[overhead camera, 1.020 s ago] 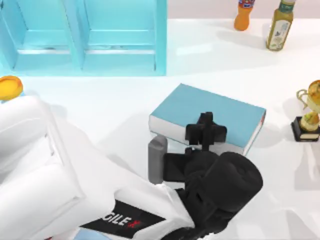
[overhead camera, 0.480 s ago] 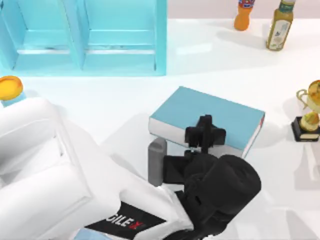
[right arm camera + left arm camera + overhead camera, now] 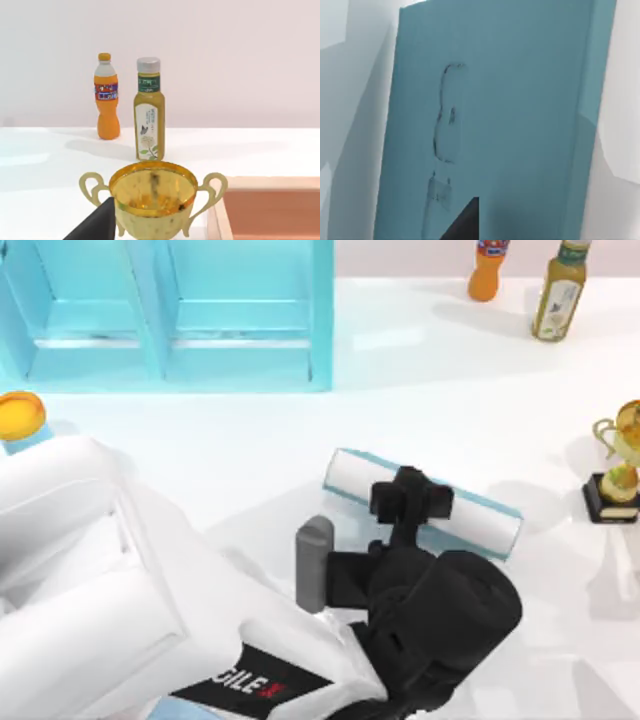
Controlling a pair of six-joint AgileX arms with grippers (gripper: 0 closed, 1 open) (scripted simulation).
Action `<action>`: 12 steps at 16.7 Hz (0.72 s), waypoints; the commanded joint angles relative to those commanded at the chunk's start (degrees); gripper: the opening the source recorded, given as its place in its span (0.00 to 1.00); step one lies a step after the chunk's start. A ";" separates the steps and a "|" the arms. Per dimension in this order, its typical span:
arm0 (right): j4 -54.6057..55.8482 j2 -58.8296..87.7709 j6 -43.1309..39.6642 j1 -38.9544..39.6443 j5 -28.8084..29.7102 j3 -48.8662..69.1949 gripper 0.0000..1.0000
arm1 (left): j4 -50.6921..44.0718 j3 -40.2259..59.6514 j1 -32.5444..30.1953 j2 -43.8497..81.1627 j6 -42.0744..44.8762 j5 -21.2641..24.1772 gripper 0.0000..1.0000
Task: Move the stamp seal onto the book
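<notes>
The left arm (image 3: 110,580) has big white rounded shells and a black band with white "GILE" letters and a red mark. Its wrist is black and bulky, with a grey cylinder at lower centre.

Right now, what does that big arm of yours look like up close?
My left arm has bulky glossy white shells and a black band lettered in white with a red X. A grey cylinder sits by the rounded black wrist, which ends in the small black left gripper.
</notes>
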 joint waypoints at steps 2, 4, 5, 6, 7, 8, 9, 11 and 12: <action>0.00 0.00 0.00 0.00 0.00 0.00 1.00 | 0.00 0.00 0.00 0.00 0.00 0.00 1.00; 0.00 0.00 0.00 0.00 0.00 0.00 1.00 | 0.00 0.00 0.00 0.00 0.00 0.00 1.00; 0.00 0.00 0.00 0.00 0.00 0.00 1.00 | 0.00 0.00 0.00 0.00 0.00 0.00 1.00; 0.00 0.00 0.00 0.00 0.00 0.00 1.00 | 0.00 0.00 0.00 0.00 0.00 0.00 1.00; 0.00 0.00 0.00 0.00 0.00 0.00 1.00 | 0.00 0.00 0.00 0.00 0.00 0.00 1.00; 0.00 0.00 0.00 0.00 0.00 0.00 1.00 | 0.00 0.00 0.00 0.00 0.00 0.00 1.00; 0.00 0.00 0.00 0.00 0.00 0.00 1.00 | 0.00 0.00 0.00 0.00 0.00 0.00 1.00; 0.00 0.00 0.00 0.00 0.00 0.00 1.00 | -0.14 -0.08 -0.06 0.07 -0.10 0.00 1.00; 0.00 0.00 0.00 0.00 0.00 0.00 1.00 | -0.68 -0.01 -0.32 -0.04 -0.69 -0.17 1.00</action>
